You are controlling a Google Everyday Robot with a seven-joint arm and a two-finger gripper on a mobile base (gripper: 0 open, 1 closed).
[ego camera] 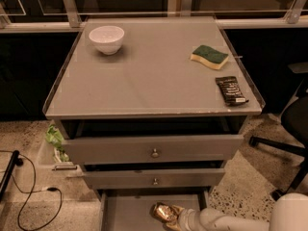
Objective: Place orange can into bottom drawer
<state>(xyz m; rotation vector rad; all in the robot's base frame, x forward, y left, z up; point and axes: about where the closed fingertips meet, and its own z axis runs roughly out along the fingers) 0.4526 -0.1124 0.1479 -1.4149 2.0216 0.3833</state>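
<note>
So the gripper is way down at the bottom edge of the shot, reaching in from the right on the end of a white arm. It's inside the pulled-out bottom drawer, and its tip sits right up against the orange can. Honestly I can't tell whether the gripper's clamped on the can or just touching it, since that end of it blends into the can. The can itself looks shiny gold-orange. It's over the drawer floor, a bit right of the middle and near the front, and seems tilted rather than upright. Whether it's resting on the floor or held just above it, no idea.

The two drawers above, the top one and the middle one, each have a little knob and both stick out slightly.

Up on the grey cabinet top there's a white bowl at the back left and a green and yellow sponge at the back right. A black snack packet lies near the right edge, in front of the sponge. The bowl is well apart from the other two.

On the floor there's a black cable to the left, and part of an office chair to the right.
</note>
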